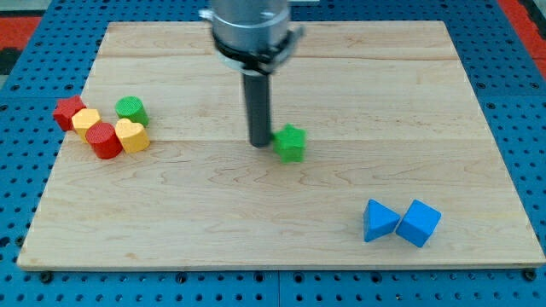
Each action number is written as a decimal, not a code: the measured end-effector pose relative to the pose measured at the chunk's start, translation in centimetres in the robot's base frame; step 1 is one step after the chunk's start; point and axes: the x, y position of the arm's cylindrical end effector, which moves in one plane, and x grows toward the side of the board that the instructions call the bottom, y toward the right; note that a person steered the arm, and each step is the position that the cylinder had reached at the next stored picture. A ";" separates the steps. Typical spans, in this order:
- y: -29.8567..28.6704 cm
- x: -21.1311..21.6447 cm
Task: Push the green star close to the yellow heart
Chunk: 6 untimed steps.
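Green star sits mid-frame, our tip touching its left side; no pincer exists. Pushing from here drives it rightward, away from the yellow heart.

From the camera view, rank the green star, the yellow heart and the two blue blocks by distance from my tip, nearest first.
1. Green star: right beside my tip, on the view's right.
2. Yellow heart: off to the view's left, in the cluster of red, yellow and green blocks.
3. Blue blocks: toward the view's bottom right. The triangular one looks only slightly farther than the heart, too close to call; the other is farthest.
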 end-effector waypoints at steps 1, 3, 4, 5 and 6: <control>-3.3 4.5; 6.7 0.8; 3.6 -2.8; -8.0 -3.3; -8.4 -2.5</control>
